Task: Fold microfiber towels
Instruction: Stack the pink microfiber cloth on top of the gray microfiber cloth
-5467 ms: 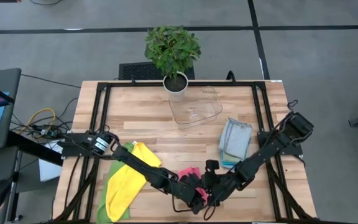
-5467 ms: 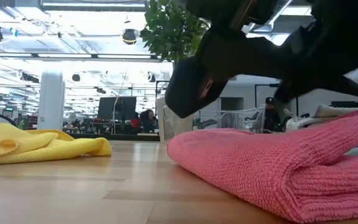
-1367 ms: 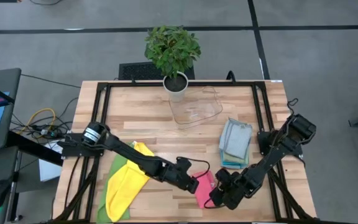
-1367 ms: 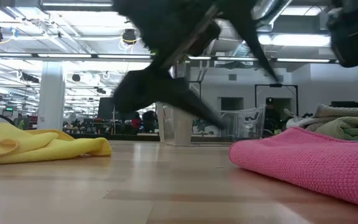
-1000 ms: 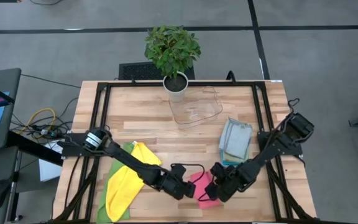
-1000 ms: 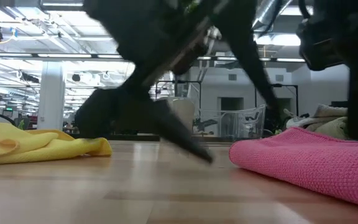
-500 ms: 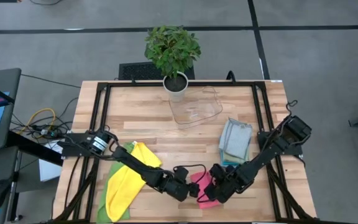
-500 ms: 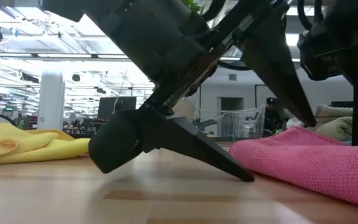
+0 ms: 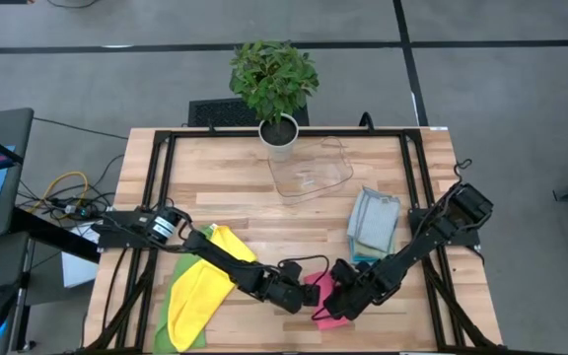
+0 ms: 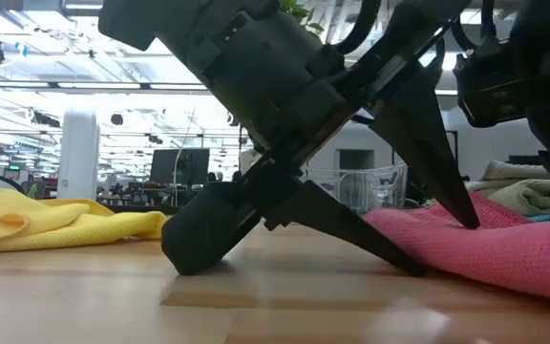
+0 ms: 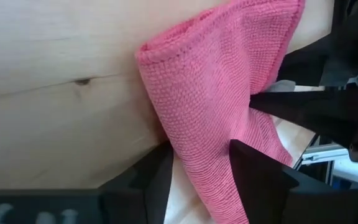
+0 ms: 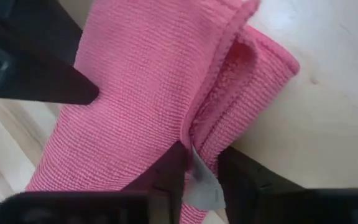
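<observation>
In front of the clear tray (image 9: pixel 309 176), both pincers (image 9: pixel 306 297) (image 9: pixel 335 292) pinch the pink towel (image 9: pixel 325 306).

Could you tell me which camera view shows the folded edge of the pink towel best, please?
The right wrist view: the pink towel fills it, layers visible. The left wrist view shows one edge, the low view a side, the high view a sliver between arms.
</observation>
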Tool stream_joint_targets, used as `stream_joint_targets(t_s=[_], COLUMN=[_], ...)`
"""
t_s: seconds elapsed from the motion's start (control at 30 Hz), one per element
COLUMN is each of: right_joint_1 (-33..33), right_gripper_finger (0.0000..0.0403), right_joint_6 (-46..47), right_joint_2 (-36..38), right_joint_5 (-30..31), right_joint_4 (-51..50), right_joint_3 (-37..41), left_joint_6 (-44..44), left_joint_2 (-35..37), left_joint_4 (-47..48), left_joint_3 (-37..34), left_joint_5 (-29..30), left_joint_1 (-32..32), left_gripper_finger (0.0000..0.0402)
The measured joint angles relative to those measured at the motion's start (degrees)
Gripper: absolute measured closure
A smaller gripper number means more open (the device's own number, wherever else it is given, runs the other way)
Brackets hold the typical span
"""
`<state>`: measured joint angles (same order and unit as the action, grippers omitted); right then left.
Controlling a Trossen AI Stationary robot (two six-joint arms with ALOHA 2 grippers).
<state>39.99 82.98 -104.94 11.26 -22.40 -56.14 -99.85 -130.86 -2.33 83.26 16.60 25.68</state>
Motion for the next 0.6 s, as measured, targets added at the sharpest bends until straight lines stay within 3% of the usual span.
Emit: stream_joint_targets(t_s=[0.23, 0.43, 0.6], right_joint_1=[0.0, 0.0, 0.5], right_gripper_finger=[0.0383, 0.0373, 0.039], right_joint_6=[-3.9, -3.6, -4.0], right_joint_2=[0.2, 0.6, 2.4], right_joint_5=[-0.6, -0.7, -1.6], right_joint_4=[0.9, 0.5, -0.9], right_joint_3=[0.0, 0.0, 0.2], left_joint_6=[4.4, 5.0, 4.9], left_joint_2=[-1.0, -1.0, -0.6], left_joint_4=[0.9, 1.4, 0.9], left_joint_3=[4.1, 4.6, 4.7], left_joint_5=[-1.6, -1.1, -0.4], left_joint_1=[-1.6, -2.0, -2.1], left_gripper_finger=[0.0316, 0.0385, 0.0394])
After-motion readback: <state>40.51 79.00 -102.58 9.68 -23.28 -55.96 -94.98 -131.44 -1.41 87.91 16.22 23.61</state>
